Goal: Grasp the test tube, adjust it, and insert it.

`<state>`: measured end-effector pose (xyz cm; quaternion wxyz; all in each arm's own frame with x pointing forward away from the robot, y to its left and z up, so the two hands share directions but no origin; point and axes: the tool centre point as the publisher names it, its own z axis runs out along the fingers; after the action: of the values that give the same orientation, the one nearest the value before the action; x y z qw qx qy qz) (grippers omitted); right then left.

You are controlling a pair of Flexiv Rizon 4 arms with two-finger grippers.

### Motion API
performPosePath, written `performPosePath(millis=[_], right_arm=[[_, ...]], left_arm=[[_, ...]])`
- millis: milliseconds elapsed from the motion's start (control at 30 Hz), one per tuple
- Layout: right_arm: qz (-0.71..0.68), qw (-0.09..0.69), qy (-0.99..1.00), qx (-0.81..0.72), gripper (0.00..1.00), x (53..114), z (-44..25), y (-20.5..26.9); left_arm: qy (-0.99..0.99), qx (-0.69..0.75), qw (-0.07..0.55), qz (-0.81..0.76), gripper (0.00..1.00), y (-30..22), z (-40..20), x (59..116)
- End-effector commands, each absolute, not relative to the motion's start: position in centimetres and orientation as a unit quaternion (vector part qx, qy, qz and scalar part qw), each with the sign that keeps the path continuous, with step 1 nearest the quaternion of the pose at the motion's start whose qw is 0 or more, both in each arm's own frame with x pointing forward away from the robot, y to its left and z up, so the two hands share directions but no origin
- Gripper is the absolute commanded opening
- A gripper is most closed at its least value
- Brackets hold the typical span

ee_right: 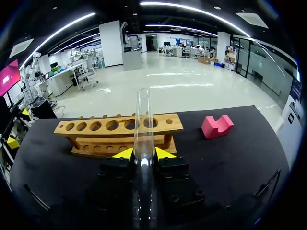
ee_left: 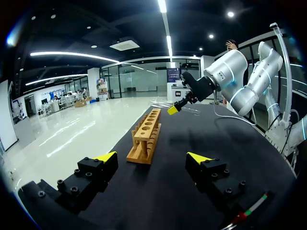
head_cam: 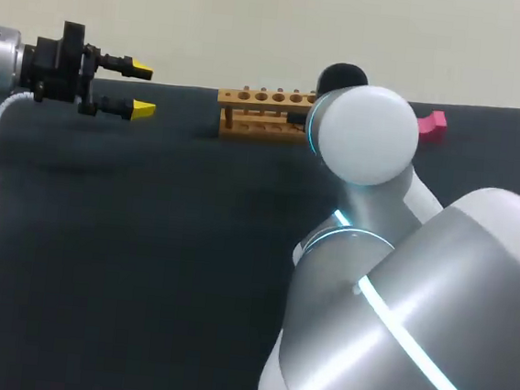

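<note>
Black tabletop held a wooden rack; right gripper clamped the glass tube, left gripper stood spread apart.

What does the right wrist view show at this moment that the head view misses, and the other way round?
Only the right wrist view shows the test tube, held between the yellow tips of the right end effector and pointing toward the wooden rack. Only the head view shows the right arm, whose bulk hides that end effector and the rack's right end. Both show the wooden rack, the pink block and the black table.
</note>
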<state>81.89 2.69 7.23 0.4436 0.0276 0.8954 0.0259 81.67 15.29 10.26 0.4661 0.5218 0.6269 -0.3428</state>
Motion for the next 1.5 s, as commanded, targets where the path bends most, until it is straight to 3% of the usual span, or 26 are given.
performPosePath(millis=[33,1500], right_arm=[[0.039,0.443,0.896,0.020,0.00,82.0,6.7,3.1],[0.089,0.393,0.915,0.018,0.00,83.7,4.7,3.3]], left_arm=[[0.626,0.522,0.467,-0.343,1.00,15.3,10.2,81.7],[0.626,0.522,0.467,-0.343,1.00,15.3,10.2,81.7]])
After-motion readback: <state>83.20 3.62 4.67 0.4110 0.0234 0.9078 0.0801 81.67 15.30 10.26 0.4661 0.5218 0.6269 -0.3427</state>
